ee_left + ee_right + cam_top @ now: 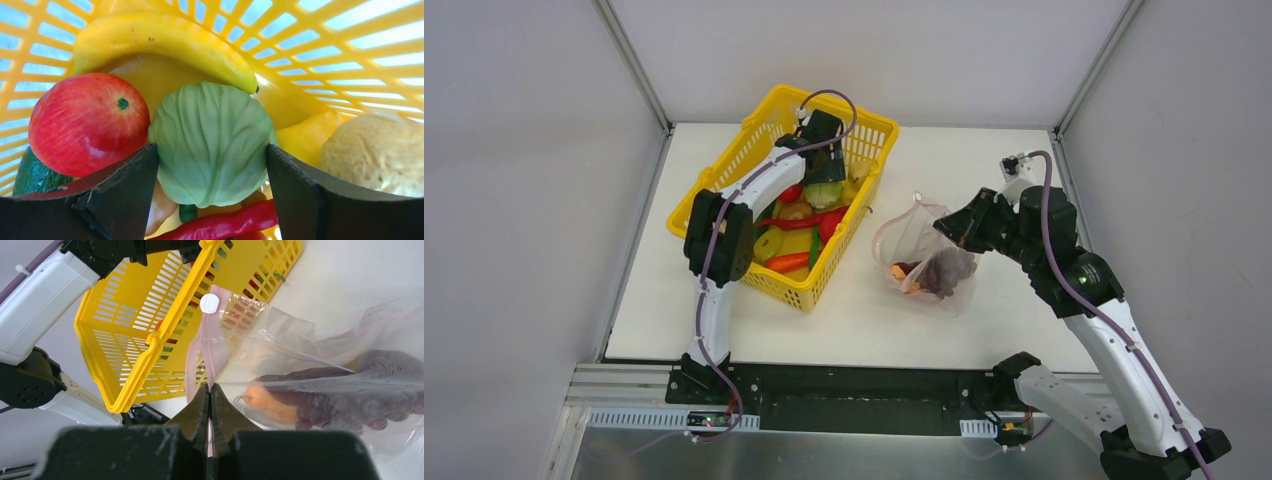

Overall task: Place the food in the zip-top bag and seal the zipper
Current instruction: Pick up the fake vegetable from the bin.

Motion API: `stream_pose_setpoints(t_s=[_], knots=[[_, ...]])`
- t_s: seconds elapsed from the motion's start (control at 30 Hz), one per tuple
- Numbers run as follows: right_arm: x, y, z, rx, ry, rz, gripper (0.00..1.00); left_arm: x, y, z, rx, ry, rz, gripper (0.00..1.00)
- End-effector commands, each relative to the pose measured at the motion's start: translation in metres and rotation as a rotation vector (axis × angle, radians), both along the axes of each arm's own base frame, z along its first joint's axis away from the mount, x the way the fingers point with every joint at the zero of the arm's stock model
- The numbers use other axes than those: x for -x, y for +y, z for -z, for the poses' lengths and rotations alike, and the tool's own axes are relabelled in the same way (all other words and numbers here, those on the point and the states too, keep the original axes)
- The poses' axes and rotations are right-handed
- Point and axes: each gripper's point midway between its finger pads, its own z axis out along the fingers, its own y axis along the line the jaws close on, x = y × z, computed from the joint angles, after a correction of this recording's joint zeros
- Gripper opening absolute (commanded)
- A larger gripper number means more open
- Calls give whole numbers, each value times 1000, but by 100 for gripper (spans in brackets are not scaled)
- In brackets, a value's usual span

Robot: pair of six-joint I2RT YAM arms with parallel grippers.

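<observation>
Grey walls enclose a white tabletop [984,180]. A yellow lattice basket [879,140] sits left of centre, full of toy produce.

Left gripper [824,170] reaches down into the basket's far end. In the wrist view both black fingers [125,185] stand wide, one on each side of the green cabbage [210,135], with their inner edges right at its flanks. Whether they squeeze it or only bracket it cannot be told. Next to the cabbage lie a red round fruit [87,122] on one side, a banana [165,42] behind it and a potato [375,152] on the other side. A red chili [225,225] lies below.

Right gripper [210,390] is clenched tight, pinching the zip-top bag [904,235] at its mouth edge. The pink zipper [205,340] rises out from between the fingertips, and a white round tab [210,303] sits further along it.

The bag rests on the table just right of the basket, mouth side raised and body slumped. Inside, near the bottom, are purple grapes [946,272] and an orange piece [902,272] touching them.
</observation>
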Motion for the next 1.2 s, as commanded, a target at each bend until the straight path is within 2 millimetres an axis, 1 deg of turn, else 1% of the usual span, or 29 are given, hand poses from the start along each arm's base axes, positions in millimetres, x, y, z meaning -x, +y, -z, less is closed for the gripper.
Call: stream_pose_setpoints(t_s=[0.0,0.07,0.13,0.27,0.33,0.37,0.43,0.47,0.5,0.57,0.7,0.73,0.77,0.8,0.87,0.9,0.93,0.97,1.0,1.07,1.17], knots=[[0,2,-25,-34,-66,-16,0,37,-5,45,-83,224,54,77],[0,2,-26,-32,-67,-16,0,44,0,49,-104,242,41,76],[0,2,-26,-29,-67,-18,0,53,8,44,-134,204,26,77],[2,3,-27,-36,-68,-24,0,62,11,16,-91,77,7,78],[3,3,-28,-43,-69,-27,0,69,14,17,-95,98,12,80],[4,3,-29,-45,-72,-26,0,68,14,19,-105,104,14,81],[4,2,-29,-50,-75,-24,0,65,16,32,-139,145,19,84],[4,2,-29,-51,-74,-24,0,61,13,38,-147,168,27,84],[5,3,-29,-54,-73,-25,0,61,11,44,-162,205,37,80],[6,2,-30,-55,-73,-27,0,55,6,42,-182,213,43,77],[7,-1,-31,-50,-82,-15,0,51,4,49,-172,211,36,80],[7,-2,-31,-47,-84,-13,0,52,5,52,-178,224,39,78],[7,-1,-31,-48,-83,-13,0,55,5,56,-183,238,44,72],[7,-2,-31,-47,-82,-13,0,57,6,58,-186,245,49,63],[7,-1,-30,-48,-79,-18,0,61,9,56,-187,243,45,45],[7,0,-30,-48,-79,-19,0,62,9,53,-174,231,47,31],[7,0,-30,-51,-78,-20,0,63,8,47,-157,205,46,12],[7,0,-30,-51,-79,-20,0,62,7,35,-133,163,44,2],[8,0,-30,-50,-80,-20,0,62,8,27,-119,136,43,0],[8,-1,-30,-51,-81,-18,0,64,9,10,-99,94,47,0],[9,-2,-30,-53,-83,-15,0,65,10,-20,-78,37,53,0]])
